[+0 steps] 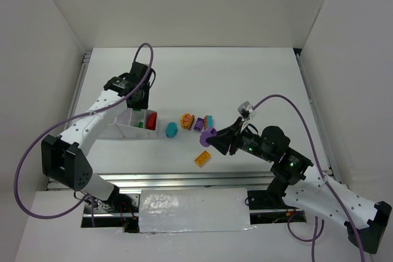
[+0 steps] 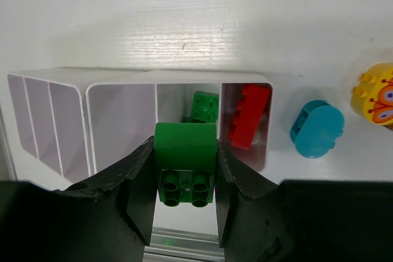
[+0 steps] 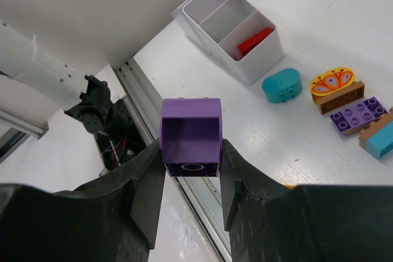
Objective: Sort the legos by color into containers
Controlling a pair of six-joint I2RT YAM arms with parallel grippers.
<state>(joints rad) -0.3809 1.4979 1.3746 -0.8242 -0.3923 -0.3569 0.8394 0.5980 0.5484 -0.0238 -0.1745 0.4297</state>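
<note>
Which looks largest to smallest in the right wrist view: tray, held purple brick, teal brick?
Tray
Purple brick
Teal brick
The purple brick sits nearest the camera, so its true rank is unsure.

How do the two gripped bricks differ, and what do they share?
The left gripper holds a green brick, the right gripper a purple brick. The green brick shows studs to its wrist camera, the purple brick its hollow underside. Green hangs over the white tray, purple away from it. Both are gripped.
</note>
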